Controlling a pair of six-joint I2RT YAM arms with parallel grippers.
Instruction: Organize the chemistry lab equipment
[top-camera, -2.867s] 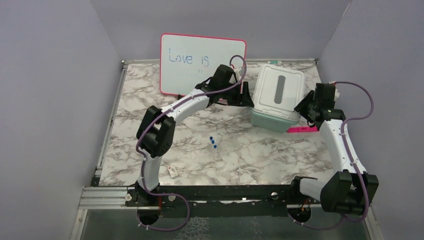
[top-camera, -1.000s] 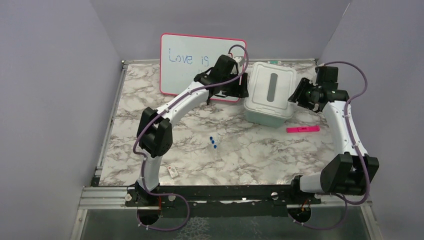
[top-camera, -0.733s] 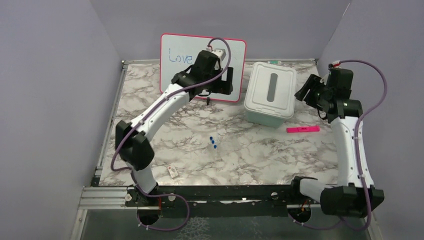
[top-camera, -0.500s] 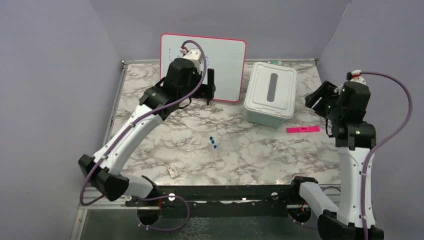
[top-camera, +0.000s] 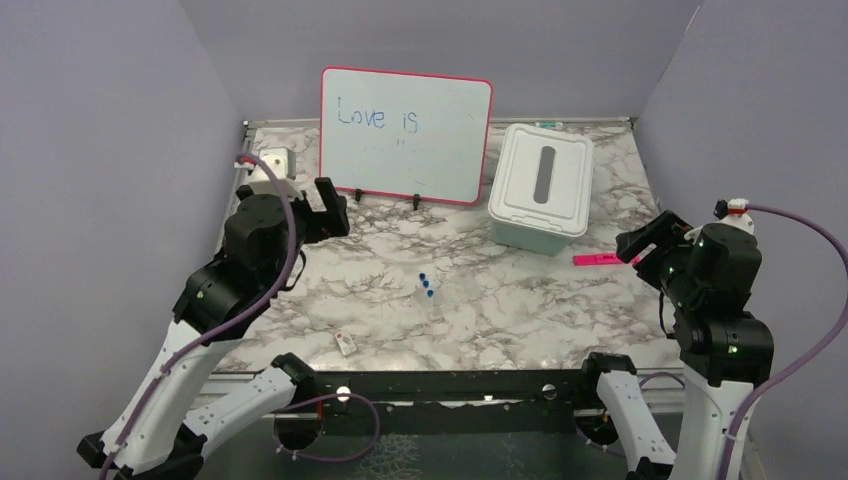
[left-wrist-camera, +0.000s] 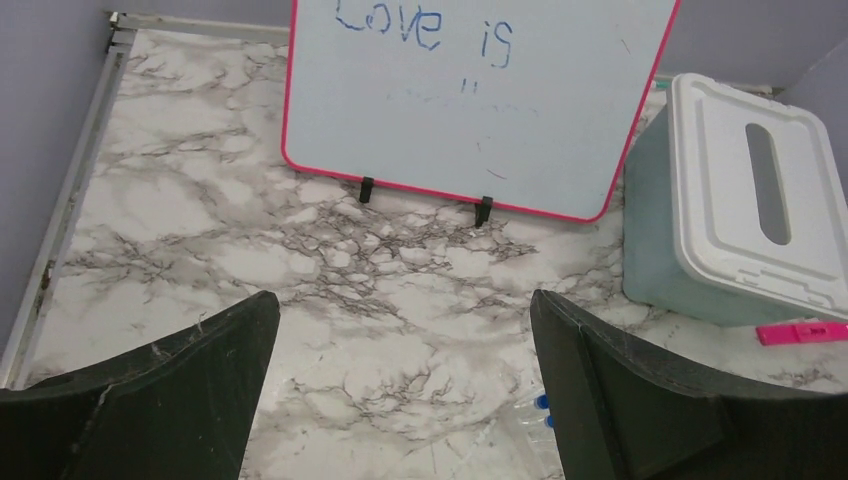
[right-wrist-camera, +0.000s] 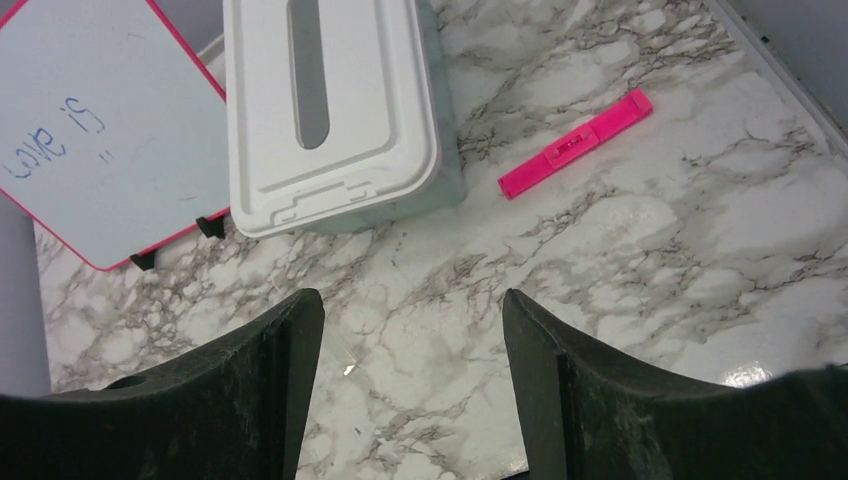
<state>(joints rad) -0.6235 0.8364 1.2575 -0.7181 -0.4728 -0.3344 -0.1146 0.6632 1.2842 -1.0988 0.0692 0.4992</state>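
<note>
A clear rack with blue-capped tubes (top-camera: 427, 288) lies mid-table; in the left wrist view its blue caps (left-wrist-camera: 541, 402) peek out beside the right finger. A small white item (top-camera: 346, 343) lies near the front edge. My left gripper (top-camera: 325, 210) (left-wrist-camera: 404, 300) hangs open above the left side of the table, with nothing between its fingers. My right gripper (top-camera: 650, 245) (right-wrist-camera: 412, 300) is raised at the right, open and empty, over bare marble. The other lab equipment is out of view.
A white-lidded, pale green bin (top-camera: 540, 185) (left-wrist-camera: 740, 200) (right-wrist-camera: 330, 110) stands at the back right, lid shut. The pink-framed whiteboard (top-camera: 405, 135) (left-wrist-camera: 480, 100) leans at the back. A pink marker (top-camera: 605, 258) (right-wrist-camera: 575, 143) lies right of the bin.
Both grippers have let go of the bin, opened wider and risen higher above the table. The bin now stands alone at the back right.
</note>
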